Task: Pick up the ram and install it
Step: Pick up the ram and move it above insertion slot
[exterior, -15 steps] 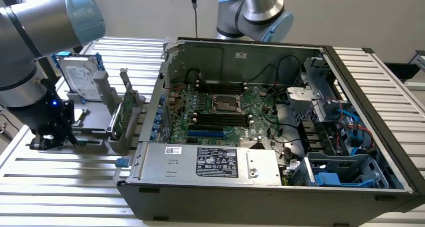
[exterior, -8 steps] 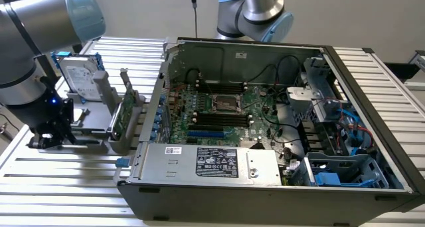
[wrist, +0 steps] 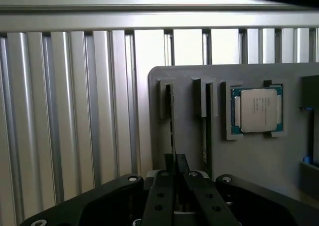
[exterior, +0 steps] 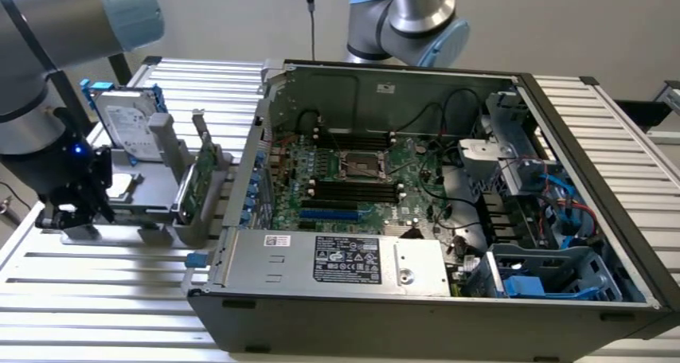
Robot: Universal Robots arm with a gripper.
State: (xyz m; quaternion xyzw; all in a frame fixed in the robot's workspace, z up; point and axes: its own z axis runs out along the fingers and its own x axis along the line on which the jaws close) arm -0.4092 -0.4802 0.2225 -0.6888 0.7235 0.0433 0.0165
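tool (wrist: pixel 175 170) pressed onto the ram (wrist: pixel 172 126), edge-on in grey holder (wrist: pixel 259 161) slot | risk: off-centre pinch tilts stick, jamming against slot walls or scraping neighbouring card (wrist: pixel 205 136)

Exterior cam: high up, off the arm, angled down over the open black metal computer case (exterior: pixel 318 327) on the ribbed aluminium table (exterior: pixel 95 291). Mid range, nearly the whole case in shot. Wrist cam: looks straight down past the black gripper (wrist: pixel 174 178), close on the grey plastic parts holder (wrist: pixel 259 161). Overlap: that holder, at the exterior view's left, plus table ribs.
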